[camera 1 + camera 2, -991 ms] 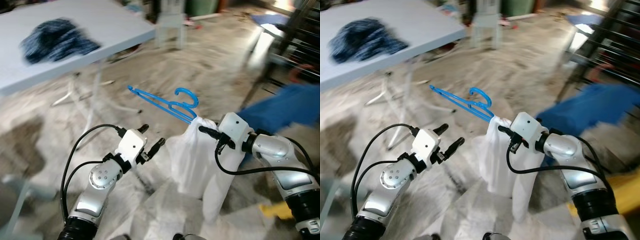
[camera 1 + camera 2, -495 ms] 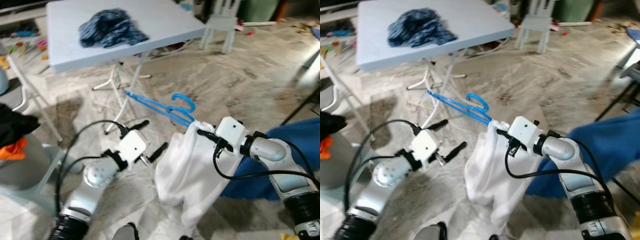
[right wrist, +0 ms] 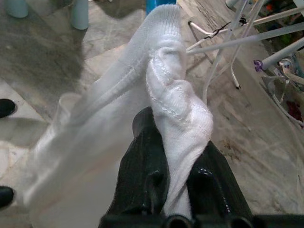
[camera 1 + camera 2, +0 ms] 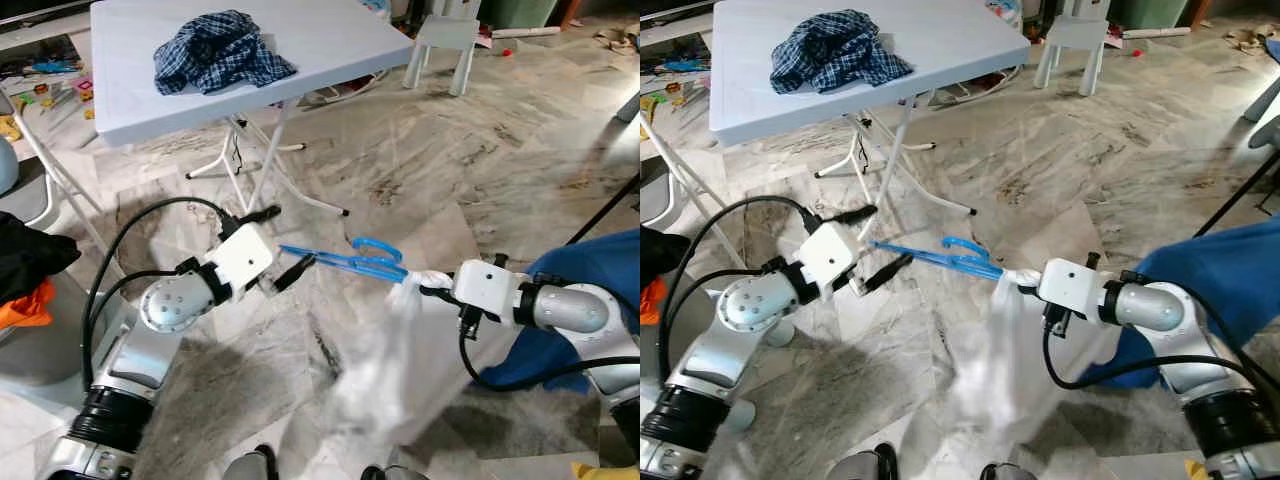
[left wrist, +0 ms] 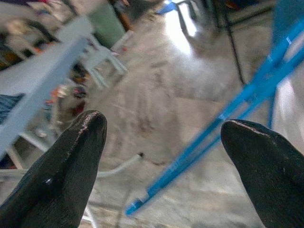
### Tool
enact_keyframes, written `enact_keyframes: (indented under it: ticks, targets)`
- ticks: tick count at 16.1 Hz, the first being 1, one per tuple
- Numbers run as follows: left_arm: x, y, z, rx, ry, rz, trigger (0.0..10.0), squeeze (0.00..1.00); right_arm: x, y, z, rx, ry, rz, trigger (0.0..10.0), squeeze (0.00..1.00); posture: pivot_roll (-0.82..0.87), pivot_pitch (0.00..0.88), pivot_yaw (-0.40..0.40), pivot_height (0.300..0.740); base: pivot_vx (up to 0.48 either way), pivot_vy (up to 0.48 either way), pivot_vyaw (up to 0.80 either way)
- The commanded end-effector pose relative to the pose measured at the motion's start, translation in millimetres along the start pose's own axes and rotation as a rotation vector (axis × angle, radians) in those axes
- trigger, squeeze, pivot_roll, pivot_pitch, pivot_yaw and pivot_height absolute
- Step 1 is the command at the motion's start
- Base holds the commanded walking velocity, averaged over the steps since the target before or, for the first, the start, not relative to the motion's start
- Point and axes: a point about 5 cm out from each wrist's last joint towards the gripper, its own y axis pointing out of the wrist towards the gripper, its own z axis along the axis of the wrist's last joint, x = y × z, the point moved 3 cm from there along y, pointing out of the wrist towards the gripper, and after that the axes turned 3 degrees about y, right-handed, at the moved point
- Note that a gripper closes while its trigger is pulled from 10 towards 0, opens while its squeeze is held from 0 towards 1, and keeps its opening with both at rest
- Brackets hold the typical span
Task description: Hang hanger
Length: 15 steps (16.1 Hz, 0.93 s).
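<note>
A blue plastic hanger [image 4: 345, 263] lies nearly level in the air between my two arms. A white garment [image 4: 395, 365] hangs from its right end, blurred. My right gripper [image 4: 432, 291] is shut on the bunched top of that garment where it meets the hanger; in the right wrist view the white knit [image 3: 175, 102] is pinched between the black fingers [image 3: 145, 161]. My left gripper [image 4: 283, 243] is open, and the hanger's free left end [image 5: 190, 159] lies between its spread fingertips [image 5: 76, 142] without touching them.
A white folding table [image 4: 330, 45] with a blue plaid shirt [image 4: 222, 50] stands behind, its legs [image 4: 262, 165] close to my left arm. A white stool [image 4: 440, 40] is far back. Blue cloth [image 4: 590, 300] hangs at right. Dark and orange clothes [image 4: 25, 270] lie left.
The camera has shifted. The hanger has dropped from a slant to nearly level, and my left gripper has come up around its free end. The garment swings below.
</note>
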Motion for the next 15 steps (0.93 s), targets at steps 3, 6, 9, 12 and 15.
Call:
enact_keyframes:
  ticks: [3, 6, 9, 12, 15]
  targets:
    - [12.7, -2.2, -14, -0.054, 0.024, -0.139, 10.0, 0.0, -1.0, -9.1, 14, 0.069, -0.082, 0.055, 10.0, 0.0, -0.07, 0.135, 0.008, 0.74, 0.0, 0.0, 0.0]
    - [14.4, 2.6, -13, -0.038, 0.015, -0.183, 10.0, 0.0, -13.1, -19.0, 20, 0.097, -0.082, 0.176, 10.0, 0.0, -0.07, 0.135, 0.012, 0.74, 0.0, 0.0, 0.0]
    - [12.3, 5.6, -9, -0.019, 0.006, -0.201, 10.0, 0.0, -21.3, -29.6, 21, 0.091, -0.083, 0.266, 10.0, 0.0, -0.08, 0.136, 0.014, 0.74, 0.0, 0.0, 0.0]
    - [25.2, 8.8, 1, 0.045, -0.1, -0.29, 0.0, 0.0, -13.8, -32.6, 23, 0.089, -0.096, 0.258, 10.0, 0.0, -0.08, 0.138, 0.012, 0.74, 0.0, 0.0, 0.0]
    - [34.9, 9.8, 6, 0.073, -0.132, -0.364, 0.0, 0.0, -15.4, -33.1, 29, 0.102, -0.098, 0.287, 10.0, 0.0, -0.08, 0.138, 0.012, 0.74, 0.0, 0.0, 0.0]
